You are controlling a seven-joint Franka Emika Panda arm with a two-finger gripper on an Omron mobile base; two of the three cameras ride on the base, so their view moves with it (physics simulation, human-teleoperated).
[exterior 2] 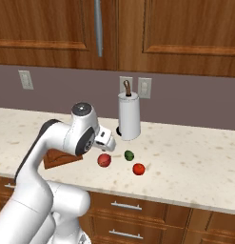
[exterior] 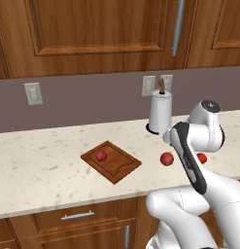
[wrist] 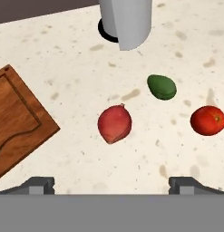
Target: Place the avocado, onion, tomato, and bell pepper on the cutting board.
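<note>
My gripper (wrist: 112, 185) hangs open over the counter with nothing between its fingertips (wrist: 41, 185). Just ahead of it in the hand view lies the pinkish-red onion (wrist: 114, 123). Beyond the onion to the right are the dark green avocado (wrist: 162, 87) and the glossy orange-red tomato (wrist: 208, 120). All three rest on the counter, right of the cutting board (exterior: 116, 168). A dull crimson bell pepper (exterior: 101, 156) sits on the board. From the left base view the onion (exterior: 166, 159) and tomato (exterior: 202, 158) show beside my arm, which hides the avocado.
A white paper towel roll (exterior 2: 129, 116) on a dark base stands upright behind the produce, near the wall. Wooden cabinets hang above. The speckled counter's front edge (exterior: 68, 204) runs below the board, with drawers underneath.
</note>
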